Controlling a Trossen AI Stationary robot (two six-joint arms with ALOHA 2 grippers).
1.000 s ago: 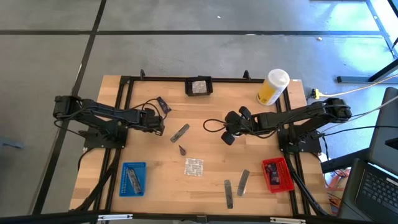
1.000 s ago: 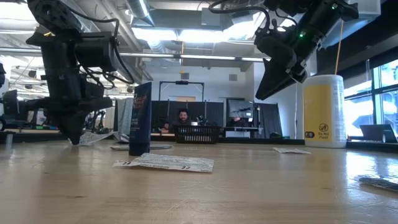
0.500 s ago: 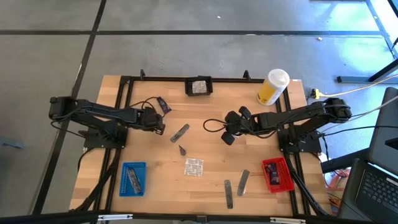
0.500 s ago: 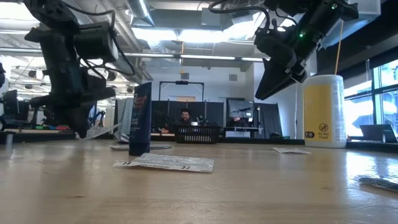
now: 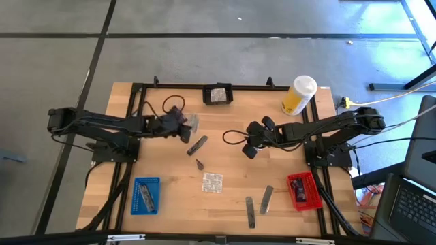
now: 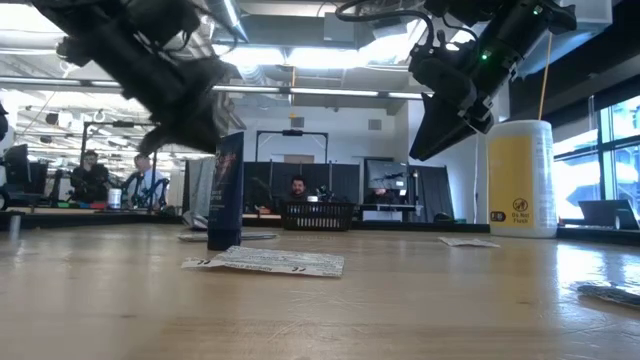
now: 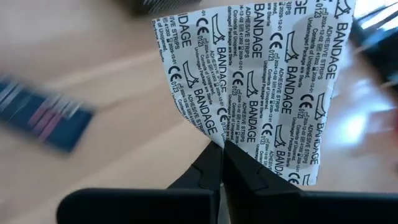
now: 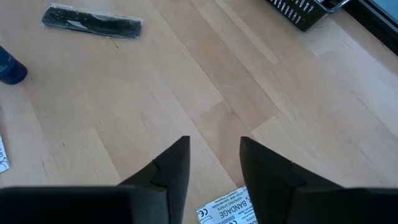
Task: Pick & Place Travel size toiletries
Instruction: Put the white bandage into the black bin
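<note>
My left gripper (image 5: 182, 128) is shut on a white printed bandage sachet (image 7: 261, 74), raised over the table's left middle. My right gripper (image 8: 214, 163) hangs open above the table's middle (image 5: 248, 148), holding nothing. On the table lie a grey stick (image 5: 197, 144), a short dark tube (image 5: 199, 164) standing on end, a foil sachet (image 5: 212, 182) lying flat, and two more grey sticks (image 5: 250, 211) (image 5: 266, 199). Another bandage sachet (image 8: 227, 210) lies just below my right fingers. My left gripper pinches the sachet's edge (image 7: 219, 138) between its two fingertips. The fingers slant down from the table's left. The sachet stands up past the fingertips, creased at the pinch and lifted clear of the table.
A blue tray (image 5: 146, 195) sits at the near left and a red tray (image 5: 304, 190) at the near right. A black basket (image 5: 218, 94) stands at the far edge, and a tall yellow container (image 5: 298, 95) at the far right. People show in the room behind.
My left gripper has risen and tipped up from pointing steeply down to a shallower slant, shifting a little toward the table's right. The white sachet has come up off the table with it.
</note>
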